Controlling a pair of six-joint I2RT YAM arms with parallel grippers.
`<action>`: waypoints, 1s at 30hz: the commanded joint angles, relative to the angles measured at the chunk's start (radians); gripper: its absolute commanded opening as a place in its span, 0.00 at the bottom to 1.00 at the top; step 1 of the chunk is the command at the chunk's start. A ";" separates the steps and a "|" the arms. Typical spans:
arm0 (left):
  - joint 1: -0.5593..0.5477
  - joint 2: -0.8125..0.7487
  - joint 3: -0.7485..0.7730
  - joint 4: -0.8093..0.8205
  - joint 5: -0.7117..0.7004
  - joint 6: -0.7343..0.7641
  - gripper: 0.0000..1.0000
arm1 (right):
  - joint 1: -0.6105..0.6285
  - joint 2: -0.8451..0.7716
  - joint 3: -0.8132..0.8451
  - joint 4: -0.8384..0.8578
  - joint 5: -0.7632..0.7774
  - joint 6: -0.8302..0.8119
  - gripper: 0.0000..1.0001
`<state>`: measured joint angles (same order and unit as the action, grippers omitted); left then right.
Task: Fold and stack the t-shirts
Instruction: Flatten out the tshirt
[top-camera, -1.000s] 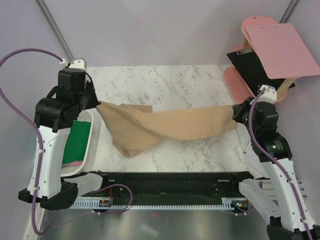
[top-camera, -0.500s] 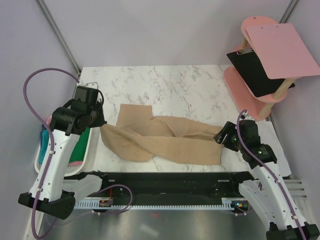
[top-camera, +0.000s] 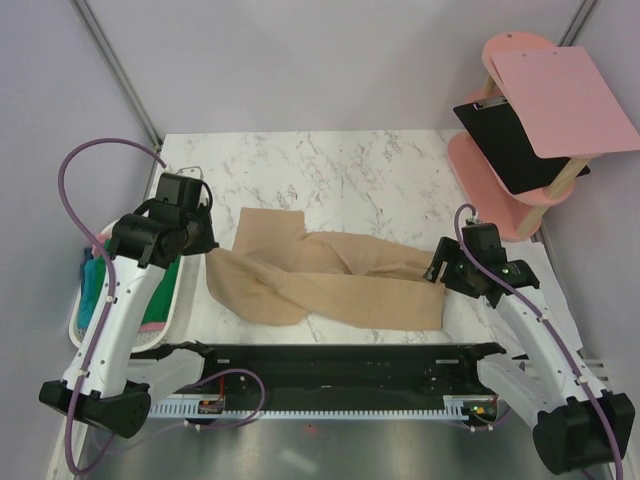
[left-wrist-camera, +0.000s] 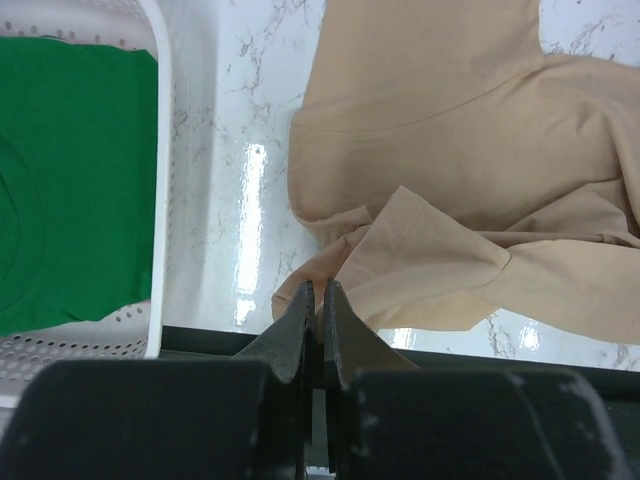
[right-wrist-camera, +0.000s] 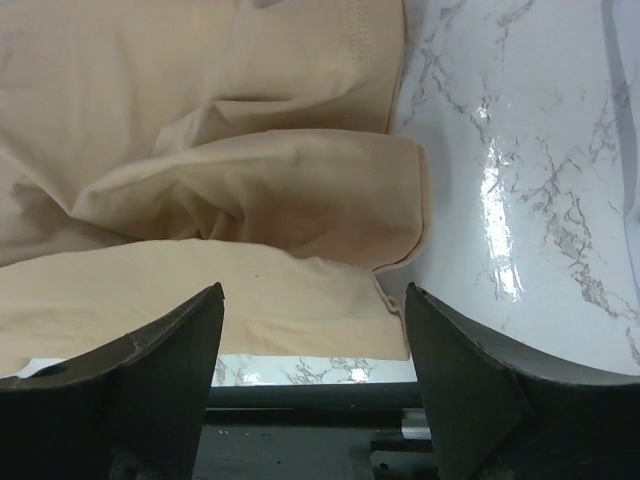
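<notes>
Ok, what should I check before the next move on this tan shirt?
1. Right gripper open, holding nothing: ok.
2. Left gripper shut on the tan t-shirt at its edge: ok.
3. Shirt spread flat: not ok, it lies twisted and bunched.
4. Shirt wholly on the table: not ok, the left gripper holds part of it up.
5. Green t-shirt inside the basket, apart from the tan one: ok.

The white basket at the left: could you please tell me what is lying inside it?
A green t-shirt lies on top in the basket, with teal-blue cloth and pink cloth showing at its edges. Whatever is beneath is covered, and the left arm hides part.
</notes>
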<state>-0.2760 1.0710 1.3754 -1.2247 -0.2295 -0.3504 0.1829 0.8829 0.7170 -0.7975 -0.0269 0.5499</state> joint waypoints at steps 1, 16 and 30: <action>0.003 0.000 -0.001 0.047 0.016 -0.019 0.02 | 0.000 0.033 0.029 -0.009 0.051 -0.011 0.78; 0.003 0.007 0.005 0.053 0.015 -0.018 0.02 | 0.027 0.148 0.006 0.023 0.067 -0.007 0.51; 0.003 0.009 0.019 0.053 0.009 -0.015 0.02 | 0.067 0.050 0.114 -0.034 0.093 -0.001 0.00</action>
<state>-0.2764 1.0813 1.3731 -1.2015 -0.2253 -0.3504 0.2375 1.0058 0.7216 -0.7956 0.0414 0.5495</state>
